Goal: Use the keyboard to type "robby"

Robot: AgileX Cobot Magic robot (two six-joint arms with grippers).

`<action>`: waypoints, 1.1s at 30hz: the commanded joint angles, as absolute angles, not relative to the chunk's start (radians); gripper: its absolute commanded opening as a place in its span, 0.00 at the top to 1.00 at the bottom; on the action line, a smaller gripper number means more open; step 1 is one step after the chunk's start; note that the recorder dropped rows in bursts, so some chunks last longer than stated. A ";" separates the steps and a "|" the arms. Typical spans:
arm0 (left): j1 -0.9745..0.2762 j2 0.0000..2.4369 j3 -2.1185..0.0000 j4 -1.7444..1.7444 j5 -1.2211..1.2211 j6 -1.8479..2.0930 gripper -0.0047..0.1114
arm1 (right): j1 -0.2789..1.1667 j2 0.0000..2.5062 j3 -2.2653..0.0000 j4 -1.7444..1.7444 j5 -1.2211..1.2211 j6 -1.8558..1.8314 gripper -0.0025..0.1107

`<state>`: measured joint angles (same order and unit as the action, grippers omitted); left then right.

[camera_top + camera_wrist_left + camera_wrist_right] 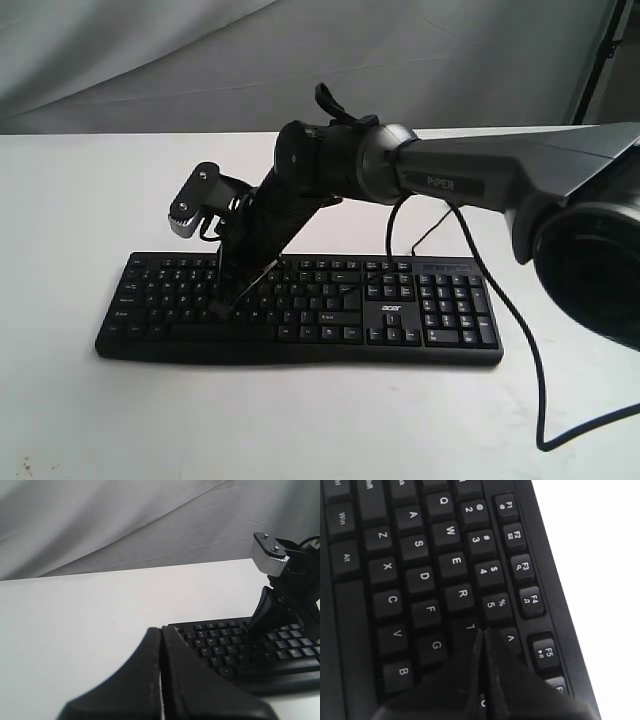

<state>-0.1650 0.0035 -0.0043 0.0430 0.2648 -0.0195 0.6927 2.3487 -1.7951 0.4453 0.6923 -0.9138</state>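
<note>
The black keyboard [330, 300] with white legends lies across the white table, its number pad at the right end. My right arm reaches over it from the right, and my right gripper [218, 308] is shut and points down onto the left letter block. In the right wrist view the shut tips [482, 630] rest at the top edge of the T key [469, 627], close to the 5 key [496, 603], over the keyboard [420, 580]. My left gripper [161, 628] is shut and holds nothing, off the keyboard's [220, 647] left end; the exterior view does not show it.
A thin black cable [520, 330] runs from behind the keyboard over the table [80, 200] and loops off to the right. The right arm's wrist camera bracket [195, 205] hangs above the keyboard's left half. Grey cloth [150, 50] covers the back.
</note>
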 commanded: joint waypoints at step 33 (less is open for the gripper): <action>-0.171 0.000 0.000 0.048 0.259 -0.022 0.96 | 0.688 1.757 -1.338 0.375 0.455 -0.836 0.98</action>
<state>-0.1650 0.0035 -0.0043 0.0430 0.2648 -0.0195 0.6927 1.8755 -1.4570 0.3723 0.5541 -0.8533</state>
